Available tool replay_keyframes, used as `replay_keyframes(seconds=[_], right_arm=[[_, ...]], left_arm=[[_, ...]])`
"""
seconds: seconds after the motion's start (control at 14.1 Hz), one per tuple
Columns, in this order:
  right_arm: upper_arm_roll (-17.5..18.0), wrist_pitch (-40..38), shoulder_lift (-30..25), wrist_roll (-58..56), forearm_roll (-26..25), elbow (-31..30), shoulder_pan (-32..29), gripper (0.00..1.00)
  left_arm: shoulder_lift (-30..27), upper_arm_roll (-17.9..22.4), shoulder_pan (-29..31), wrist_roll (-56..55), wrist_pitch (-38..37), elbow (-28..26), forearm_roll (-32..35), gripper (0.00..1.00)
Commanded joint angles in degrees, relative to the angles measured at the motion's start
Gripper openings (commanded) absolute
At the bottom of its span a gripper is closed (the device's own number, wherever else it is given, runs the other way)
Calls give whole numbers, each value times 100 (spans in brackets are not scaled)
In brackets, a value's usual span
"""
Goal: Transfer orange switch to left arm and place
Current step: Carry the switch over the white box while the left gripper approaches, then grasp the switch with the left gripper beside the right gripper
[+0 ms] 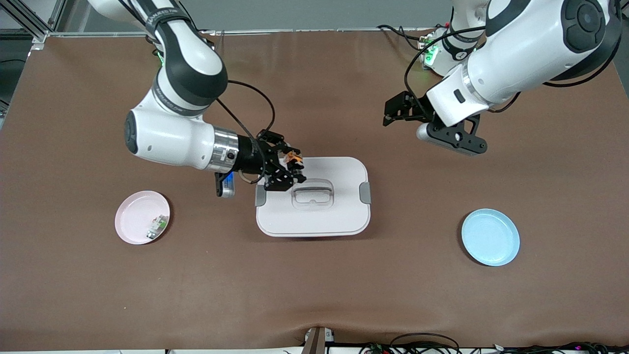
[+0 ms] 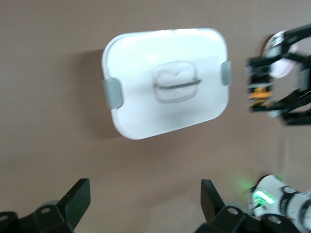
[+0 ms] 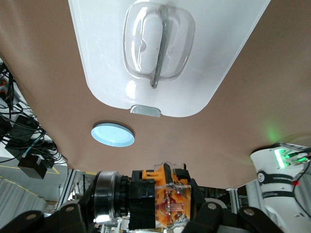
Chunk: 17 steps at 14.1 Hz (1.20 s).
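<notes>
The right end effector (image 1: pixel 290 167) is clenched on the orange switch (image 1: pixel 295 157), held over the corner of the white lidded box (image 1: pixel 339 216) toward the right arm's end of the counter (image 1: pixel 314 295). The left end effector (image 1: pixel 399 113) hangs released over bare counter. A pink plate (image 1: pixel 132 216) holds a small green-and-white part (image 1: pixel 157 227); a blue plate (image 1: pixel 490 237) lies toward the left arm's end.

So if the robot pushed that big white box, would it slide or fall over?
Probably slide. The box is low and wide and sits flat on the brown table, so tipping looks unlikely. Its smooth, shiny lid might be slippery for fingers, so the handle on top seems the easier place to lift it. It looks stiff, not floppy. How heavy it is can't be told.
</notes>
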Motion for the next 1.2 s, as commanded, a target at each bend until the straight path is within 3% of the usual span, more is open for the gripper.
replay_keyframes(seconds=[0.0,0.42,1.13], right_arm=[[-67,446,143,394,129,44,381,13],[-67,790,310,544,594,229,645,12],[-58,782,301,615,595,246,663,11]], left_arm=[[34,4,-209,-235,534,-37,-256,100],[341,4,-500,-298,1151,-54,-239,100],[746,4,-596,-632,1643,-55,-476,96]])
